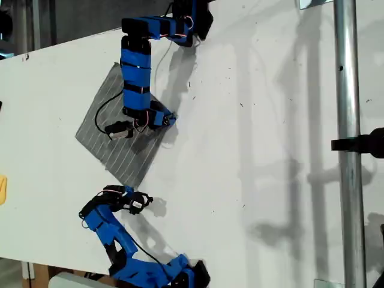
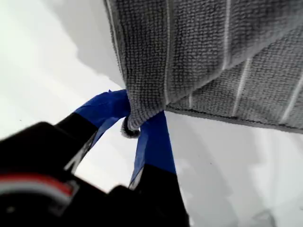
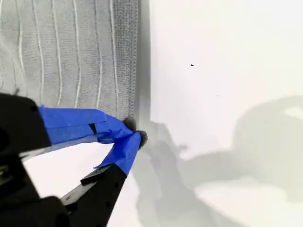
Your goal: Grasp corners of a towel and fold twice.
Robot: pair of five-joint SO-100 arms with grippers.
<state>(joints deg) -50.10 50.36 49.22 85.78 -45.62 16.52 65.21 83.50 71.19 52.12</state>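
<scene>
White tabletop [image 1: 270,120] fills the exterior view, with the grey striped towel [image 1: 123,129] lying toward that view's left, one arm reaching over it and the other arm below it. First wrist view: my first gripper [image 2: 137,124] has its fingers clamped on a towel corner [image 2: 135,118], lifting it, I judge, to start a fold. Second wrist view: my second gripper [image 3: 134,132] sits at the towel's edge [image 3: 125,61], fingers nearly closed; whether they pinch cloth I cannot tell.

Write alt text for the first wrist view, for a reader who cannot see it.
My first gripper, with blue-taped fingers, pinches a corner of the grey towel with thin white stripes, lifting it so a folded layer hangs over the white table. The black gripper body fills the foreground.
</scene>
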